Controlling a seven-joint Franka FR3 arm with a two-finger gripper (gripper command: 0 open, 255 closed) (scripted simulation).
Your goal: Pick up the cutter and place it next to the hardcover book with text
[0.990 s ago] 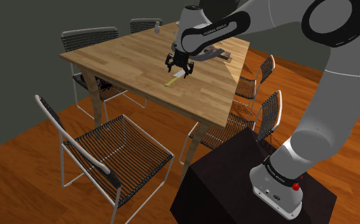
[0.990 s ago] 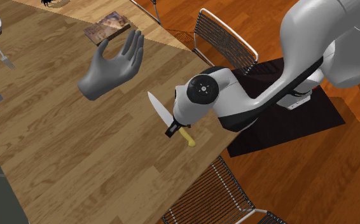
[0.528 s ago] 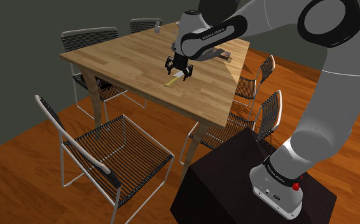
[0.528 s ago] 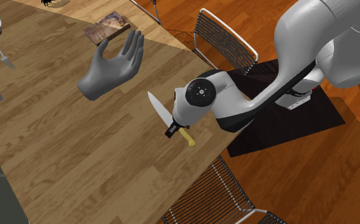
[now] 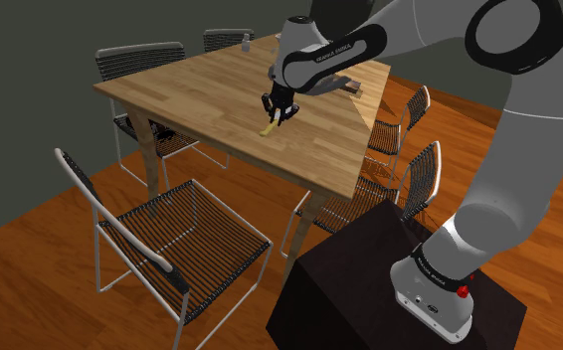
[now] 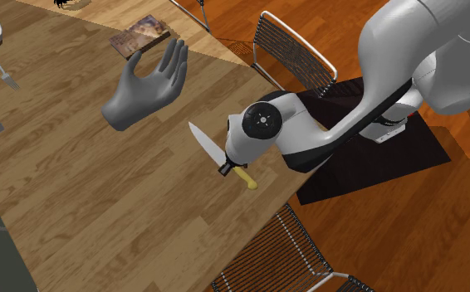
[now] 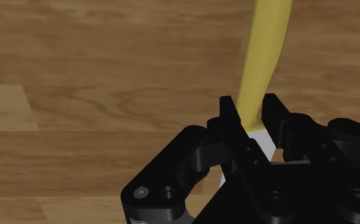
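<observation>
A second ago my gripper [image 5: 271,113] hung a little higher, just above the middle of the shoulder view, with its fingers spread wide. Since then I have lowered it and drawn the fingers [image 7: 231,121] in until they clasp the knife [image 6: 208,145] where its yellow handle [image 6: 245,177] meets the blade. In the shoulder view the pale blade that showed beside my fingers is now covered by them. At the middle of the second exterior view the knife has turned slightly, its tip sliding toward the frame's left. My round wrist joint [image 6: 262,121] has shifted a touch down and left there.
</observation>
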